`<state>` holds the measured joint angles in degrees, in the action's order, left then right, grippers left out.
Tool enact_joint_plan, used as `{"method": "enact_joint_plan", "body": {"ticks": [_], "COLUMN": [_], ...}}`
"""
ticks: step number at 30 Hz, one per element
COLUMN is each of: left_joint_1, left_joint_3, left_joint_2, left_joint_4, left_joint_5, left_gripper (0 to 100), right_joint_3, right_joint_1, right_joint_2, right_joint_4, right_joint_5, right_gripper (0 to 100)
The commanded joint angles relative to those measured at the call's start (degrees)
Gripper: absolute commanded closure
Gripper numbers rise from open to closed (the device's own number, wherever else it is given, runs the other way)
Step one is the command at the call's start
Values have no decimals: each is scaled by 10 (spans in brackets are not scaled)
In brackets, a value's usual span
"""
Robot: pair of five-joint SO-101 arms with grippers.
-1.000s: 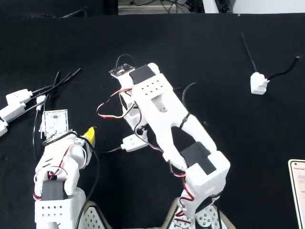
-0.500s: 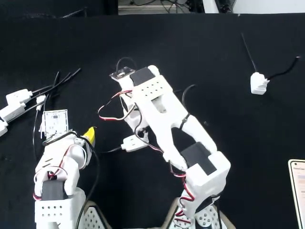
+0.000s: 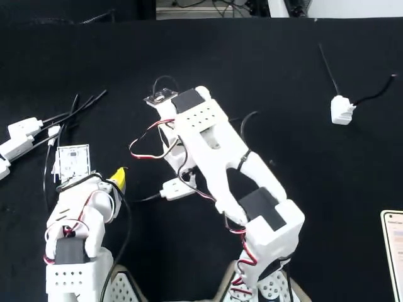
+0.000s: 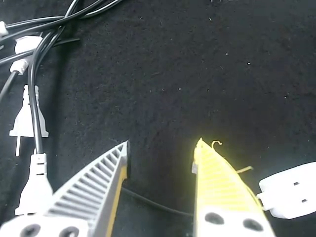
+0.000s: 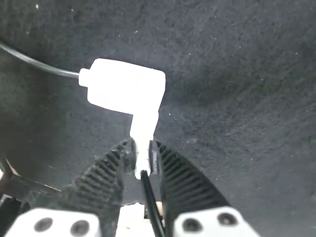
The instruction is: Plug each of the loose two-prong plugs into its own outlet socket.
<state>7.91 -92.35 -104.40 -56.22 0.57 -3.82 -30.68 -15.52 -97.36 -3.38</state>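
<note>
The white plug (image 5: 143, 126) is meeting the outlet socket (image 5: 123, 86) near the middle of the bench (image 3: 302, 75), and the right gripper (image 5: 141, 144) is pinching the plug between its fingers. Seating it likely calls for pushing straight along the socket's axis, without twisting. The left gripper (image 4: 160, 148) is hovering nearby with fingers spread.

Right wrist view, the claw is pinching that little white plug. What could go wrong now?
1. The right gripper pinches the white plug only at its narrow end, so the plug might twist or slip out under a push.
2. The white socket block that the plug touches lies on the black cloth, and nothing seems to hold it. A push may just slide it away.
3. The black cord runs back through the gripper and could snag.
</note>
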Motion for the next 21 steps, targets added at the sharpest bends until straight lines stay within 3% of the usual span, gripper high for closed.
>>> {"method": "enact_joint_plan", "body": {"ticks": [1,21], "left_joint_1": [2,2], "left_joint_3": [6,6], "left_joint_2": [-2,-2], "left_joint_4": [6,6], "left_joint_5": [5,5], "left_gripper": [780,780], "right_joint_3": [-15,-15], "right_joint_1": [11,10], "right_joint_2": [7,7], "right_joint_4": [11,23], "right_joint_5": [14,16], "right_gripper": [988,988]}}
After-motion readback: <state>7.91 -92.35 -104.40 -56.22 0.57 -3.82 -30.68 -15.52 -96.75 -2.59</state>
